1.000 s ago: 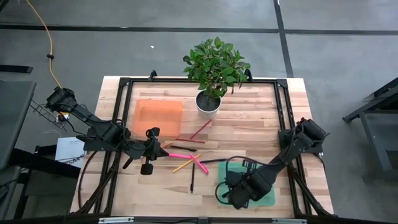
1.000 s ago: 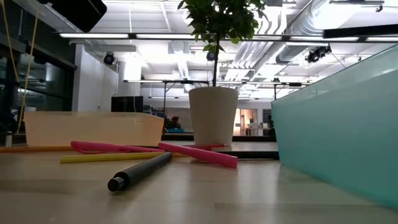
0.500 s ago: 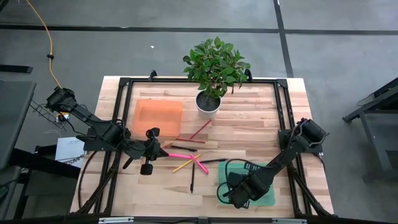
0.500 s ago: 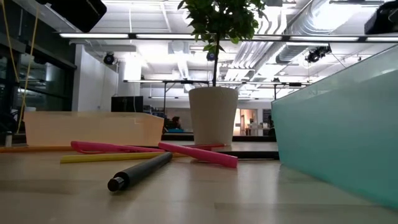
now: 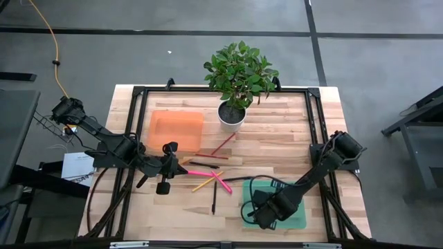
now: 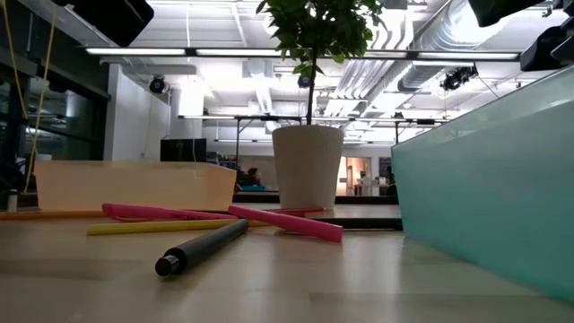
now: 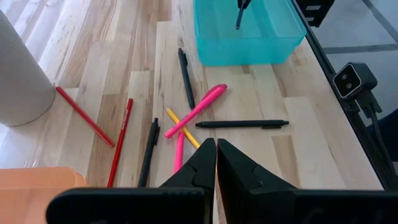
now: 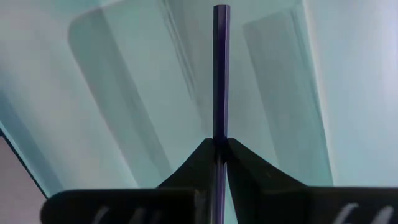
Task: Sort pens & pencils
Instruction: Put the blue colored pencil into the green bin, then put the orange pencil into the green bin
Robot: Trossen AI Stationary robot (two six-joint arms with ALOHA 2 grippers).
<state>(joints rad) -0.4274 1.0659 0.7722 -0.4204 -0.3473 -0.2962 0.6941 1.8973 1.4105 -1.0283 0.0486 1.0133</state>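
My right gripper hangs over the teal bin, shut on a dark pen that points down into the bin. My left gripper is shut and holds nothing. It hovers at the table's left, near the loose sticks. Lying flat on the wood are two pink pens, black pens, a yellow pencil and red pencils. My right gripper pinches the dark pen between its two fingertips at the pen's upper part. The fingers come from above, pointing down. The pen hangs upright below them inside the teal bin, its lower end above the bin's floor; whether it touches the floor I cannot tell.
An orange tray lies at the far left of the table. A white pot with a leafy plant stands at the far middle. A black frame runs around the table's edges. Bare wood lies between the sticks and the near edge.
My right arm has sunk toward the teal bin with the pen, and parts of it now show at the low view's top right. The sticks on the table have stayed where they were.
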